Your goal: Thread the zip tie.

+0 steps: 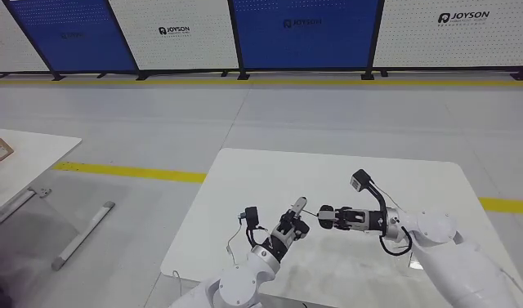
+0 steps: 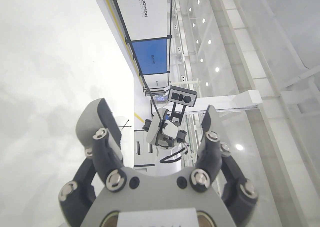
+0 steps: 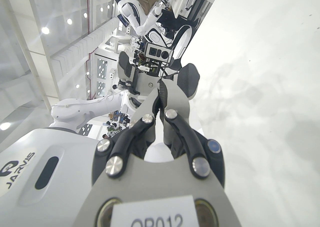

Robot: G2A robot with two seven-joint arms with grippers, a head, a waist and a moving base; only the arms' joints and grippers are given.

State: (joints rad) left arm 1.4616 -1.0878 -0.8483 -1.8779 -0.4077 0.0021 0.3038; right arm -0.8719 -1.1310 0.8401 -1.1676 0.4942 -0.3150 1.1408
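With right jaws pressed shut, maybe pinching the zip tie, too thin to make out, and left jaws spread wide and empty, facing them over the worktop (image 1: 392, 177): square both up, then close in slowly.

The grey-and-black left gripper (image 2: 155, 108) holds its fingers spread wide; the matching right gripper (image 3: 158, 90), fingers pressed together, faces it tip to tip, close by.

My head camera looks down from overhead at the worktop (image 1: 270, 165). Each wrist camera sits close behind its own claw. My left claw (image 2: 156, 108) and right claw (image 3: 158, 92) face each other, so both views share the gap between them.
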